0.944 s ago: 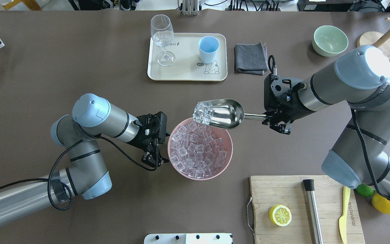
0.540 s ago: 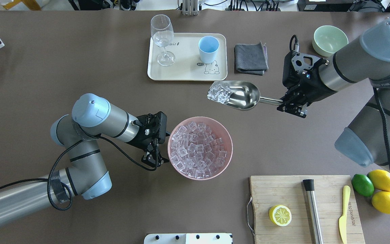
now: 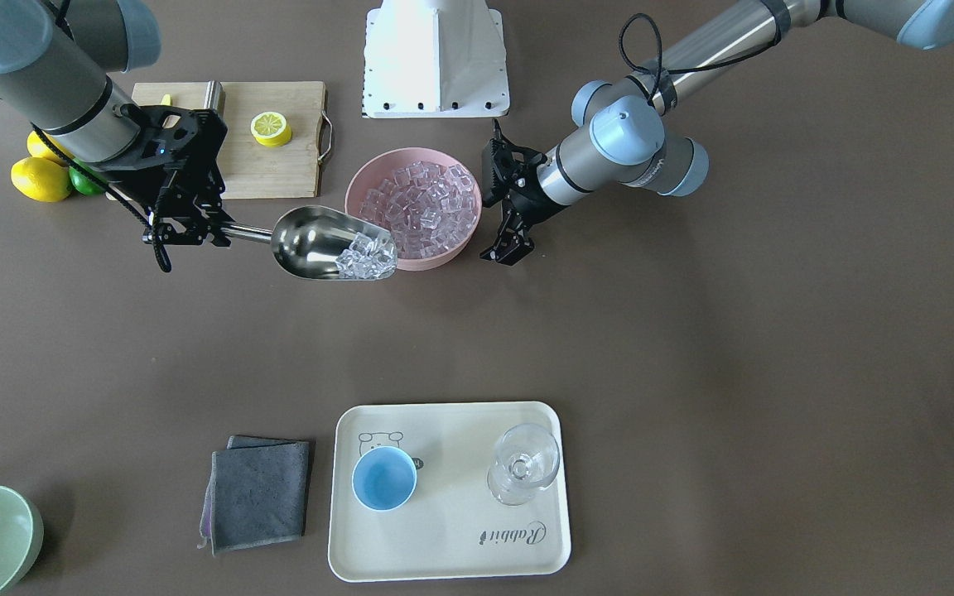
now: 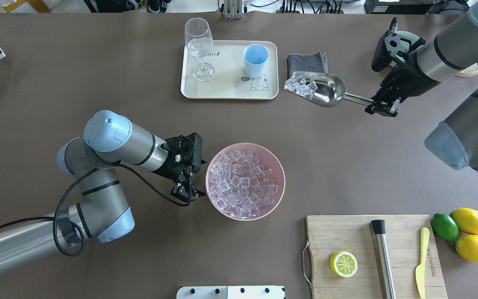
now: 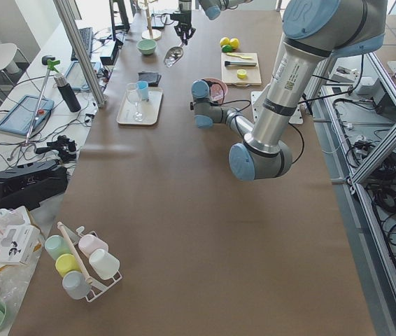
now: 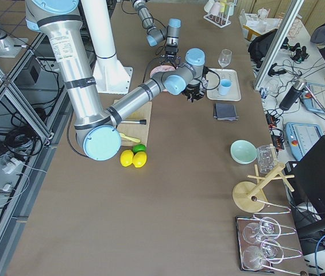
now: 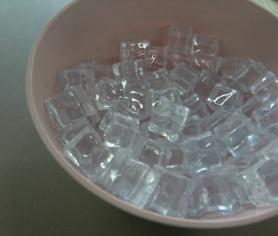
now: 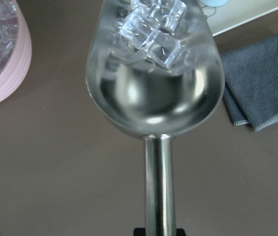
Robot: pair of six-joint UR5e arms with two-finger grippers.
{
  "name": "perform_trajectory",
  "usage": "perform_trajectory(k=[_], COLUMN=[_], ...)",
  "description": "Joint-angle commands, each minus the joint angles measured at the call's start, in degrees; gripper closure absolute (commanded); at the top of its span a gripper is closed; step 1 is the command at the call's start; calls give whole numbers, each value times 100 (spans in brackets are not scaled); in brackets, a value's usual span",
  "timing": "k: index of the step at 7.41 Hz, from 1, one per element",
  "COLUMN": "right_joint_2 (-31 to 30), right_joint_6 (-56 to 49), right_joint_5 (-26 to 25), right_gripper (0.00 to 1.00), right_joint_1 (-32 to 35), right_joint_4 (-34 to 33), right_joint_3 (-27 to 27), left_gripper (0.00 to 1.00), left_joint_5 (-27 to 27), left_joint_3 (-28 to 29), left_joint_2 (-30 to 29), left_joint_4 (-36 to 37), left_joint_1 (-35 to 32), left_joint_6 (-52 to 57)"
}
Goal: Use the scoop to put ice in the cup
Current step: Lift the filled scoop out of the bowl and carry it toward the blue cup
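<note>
The scoop (image 4: pixel 326 91) juts leftward from my right gripper (image 4: pixel 382 106), with ice (image 4: pixel 301 86) lying in its far end. Past that end lies the tray (image 4: pixel 226 89). On it, the cup (image 4: pixel 255 60) stands nearer this gripper and 1 glass (image 4: pixel 199 50) farther off. The cloth (image 4: pixel 303 62) lies beside the tray (partly beneath the scoop, seen from overhead). My left gripper (image 4: pixel 187 193) is just left of the bowl (image 4: pixel 283 180), which has more ice in it.

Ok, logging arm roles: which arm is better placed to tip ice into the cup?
Right. The right gripper holds the scoop, with ice, near the cup; the left gripper, by the pink bowl, holds nothing.
</note>
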Motion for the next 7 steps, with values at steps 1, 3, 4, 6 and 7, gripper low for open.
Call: perform_trajectory(k=[1, 3, 4, 6, 7], right_joint_2=[518, 870, 1081, 1372, 1686], right_joint_6=[524, 578, 796, 1235, 1316], right_joint_5=[117, 74, 73, -40, -154], right_gripper=[100, 100, 100, 100, 100], right_joint_1=[185, 203, 211, 211, 211], right_joint_4=[-34, -34, -34, -43, -182], right_joint_3=[-619, -1058, -1269, -1499, -1744], left_gripper=[2, 2, 2, 2, 2], left_joint_5=[39, 48, 48, 83, 362], left_joint_3=[-944, -1334, -1518, -1869, -2167], left_joint_2=[142, 501, 668, 626, 617], left_joint_4=[1420, 1779, 2058, 3039, 3758], left_joint_1=[-25, -34, -69, -86, -95], left_joint_6=[68, 270, 288, 427, 585])
